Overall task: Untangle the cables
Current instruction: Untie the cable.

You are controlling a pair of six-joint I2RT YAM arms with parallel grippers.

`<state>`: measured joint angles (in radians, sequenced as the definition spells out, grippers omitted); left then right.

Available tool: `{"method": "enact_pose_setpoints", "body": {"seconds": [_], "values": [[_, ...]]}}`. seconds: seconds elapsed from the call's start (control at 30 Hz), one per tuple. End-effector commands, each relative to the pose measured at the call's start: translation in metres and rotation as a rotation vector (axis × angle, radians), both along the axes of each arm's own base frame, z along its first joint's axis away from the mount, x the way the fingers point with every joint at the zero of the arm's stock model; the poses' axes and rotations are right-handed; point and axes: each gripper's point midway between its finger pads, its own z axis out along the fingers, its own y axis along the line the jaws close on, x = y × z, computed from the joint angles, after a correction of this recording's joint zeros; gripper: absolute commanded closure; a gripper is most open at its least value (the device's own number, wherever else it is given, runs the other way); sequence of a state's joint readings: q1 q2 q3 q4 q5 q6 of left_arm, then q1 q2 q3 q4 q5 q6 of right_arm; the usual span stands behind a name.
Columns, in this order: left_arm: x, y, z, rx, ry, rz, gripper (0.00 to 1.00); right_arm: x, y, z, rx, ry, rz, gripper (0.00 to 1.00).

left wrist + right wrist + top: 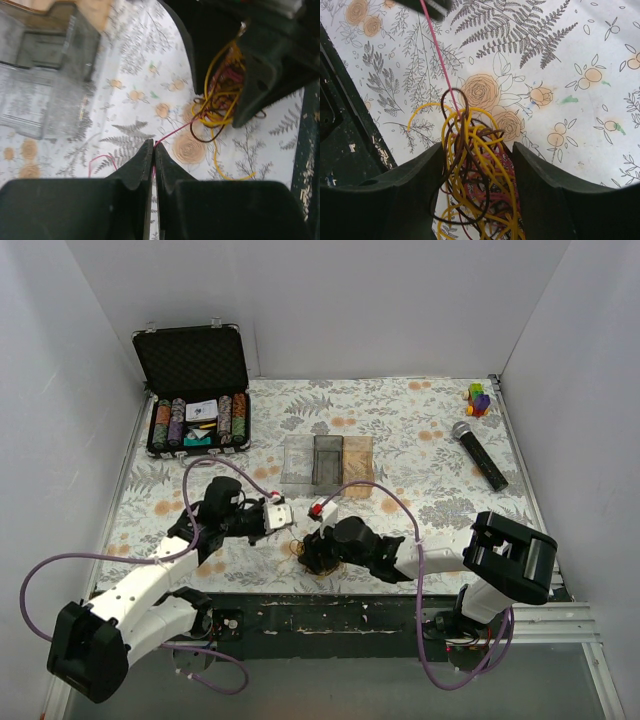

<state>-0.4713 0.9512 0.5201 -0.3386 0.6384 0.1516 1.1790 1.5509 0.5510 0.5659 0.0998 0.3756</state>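
Observation:
The cables are a small tangle of thin yellow, dark brown and pink wires (303, 546) near the table's front edge, between my two grippers. My right gripper (477, 150) has its fingers on both sides of the bundle (480, 175) but is open. My left gripper (153, 145) is shut on one pink wire (175, 132), which runs taut from its tips to the bundle (220, 100). The same pink wire (437, 55) shows in the right wrist view, leading up to the left gripper's tips (427, 6). In the top view the left gripper (285, 520) is just left of the right gripper (318, 552).
A clear tray with compartments (328, 462) stands behind the grippers. An open black case of poker chips (195, 400) is at the back left. A microphone (480, 455) and a colourful toy (480, 398) lie at the back right. The table's dark front edge (350, 605) is close.

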Motion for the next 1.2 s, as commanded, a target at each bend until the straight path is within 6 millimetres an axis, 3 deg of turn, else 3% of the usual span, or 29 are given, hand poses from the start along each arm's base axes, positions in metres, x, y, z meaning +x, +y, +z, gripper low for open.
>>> {"method": "enact_pose_setpoints", "body": {"seconds": [0.0, 0.1, 0.2, 0.37, 0.4, 0.47, 0.53, 0.6, 0.7, 0.9, 1.17], "values": [[0.041, -0.014, 0.086, -0.19, -0.13, 0.157, 1.0, -0.005, -0.005, -0.001, 0.027, 0.023, -0.006, 0.34], [0.056, -0.016, 0.128, -0.275, -0.153, 0.242, 1.0, -0.006, -0.009, -0.004, 0.019, 0.023, -0.015, 0.34], [0.049, -0.021, 0.159, -0.34, -0.145, 0.217, 1.0, -0.005, -0.013, -0.009, 0.007, 0.025, -0.024, 0.38], [0.023, -0.027, 0.179, -0.379, -0.091, 0.136, 1.0, -0.007, -0.016, -0.018, -0.01, 0.041, -0.029, 0.66], [0.021, -0.026, 0.181, -0.381, -0.092, 0.132, 1.0, -0.007, -0.018, -0.019, -0.011, 0.042, -0.033, 0.68], [0.016, -0.024, 0.182, -0.374, -0.103, 0.119, 1.0, -0.007, -0.022, -0.014, 0.001, 0.033, -0.041, 0.65], [0.01, -0.023, 0.18, -0.353, -0.113, 0.095, 1.0, -0.007, -0.027, 0.004, 0.049, 0.007, -0.047, 0.46], [0.003, -0.022, 0.171, -0.322, -0.101, 0.066, 1.0, -0.007, -0.032, 0.032, 0.113, -0.045, -0.042, 0.35], [-0.004, -0.02, 0.155, -0.282, -0.079, 0.037, 1.0, -0.006, -0.039, 0.064, 0.162, -0.111, -0.037, 0.29], [-0.015, -0.026, 0.141, -0.256, -0.031, -0.008, 1.0, -0.002, -0.038, 0.111, 0.21, -0.199, -0.016, 0.28], [-0.025, -0.036, 0.143, -0.251, -0.005, -0.042, 1.0, 0.006, -0.011, 0.136, 0.262, -0.231, 0.005, 0.35]]}}
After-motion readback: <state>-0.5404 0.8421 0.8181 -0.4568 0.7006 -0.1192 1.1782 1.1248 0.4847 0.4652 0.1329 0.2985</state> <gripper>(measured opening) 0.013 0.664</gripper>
